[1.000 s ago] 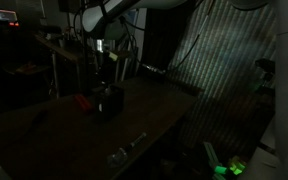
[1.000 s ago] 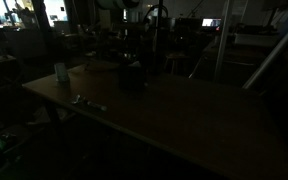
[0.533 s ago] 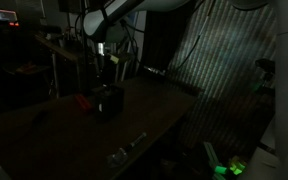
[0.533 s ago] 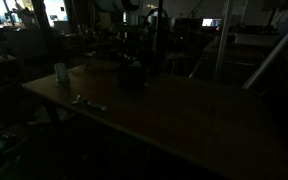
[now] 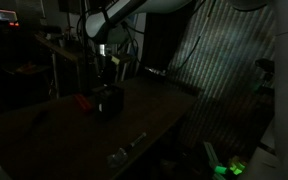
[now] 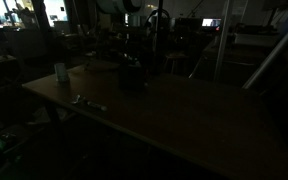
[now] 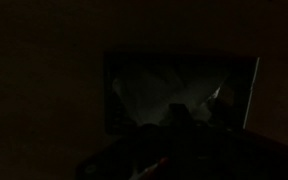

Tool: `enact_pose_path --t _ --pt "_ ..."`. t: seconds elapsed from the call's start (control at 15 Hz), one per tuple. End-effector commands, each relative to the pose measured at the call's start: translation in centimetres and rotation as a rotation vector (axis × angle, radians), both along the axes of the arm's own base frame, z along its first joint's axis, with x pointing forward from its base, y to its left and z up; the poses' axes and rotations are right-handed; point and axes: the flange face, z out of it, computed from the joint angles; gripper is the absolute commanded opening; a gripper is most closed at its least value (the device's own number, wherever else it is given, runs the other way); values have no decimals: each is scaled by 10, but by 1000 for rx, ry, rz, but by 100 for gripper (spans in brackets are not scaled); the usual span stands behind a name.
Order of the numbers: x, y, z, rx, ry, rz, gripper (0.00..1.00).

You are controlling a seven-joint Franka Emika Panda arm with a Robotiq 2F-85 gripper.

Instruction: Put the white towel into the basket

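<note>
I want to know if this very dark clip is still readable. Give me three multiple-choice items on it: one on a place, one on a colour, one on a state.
1. Over the table, the gripper hangs:
A above the pale cup
B above the dark basket
C above bare tabletop

2. The thing lying beside the basket is:
A blue
B yellow
C red

3. The pale cup:
A stands upright
B lies on its side
C hangs from the gripper

Answers:
1. B, both exterior views show the gripper directly over the basket.
2. C, the red thing shows next to it.
3. A, it looks taller than wide on the tabletop.
</note>
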Motion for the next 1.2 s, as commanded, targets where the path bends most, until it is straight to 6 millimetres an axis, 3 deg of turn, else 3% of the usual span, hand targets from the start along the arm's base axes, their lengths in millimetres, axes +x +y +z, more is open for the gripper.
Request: enact_pose_path --t 0.0,0.73,1.13 --pt "4 -9 -7 -3 -15 6 0" --pt "8 -17 -71 35 105 29 0" --pt "10 -16 -82 50 152 45 0"
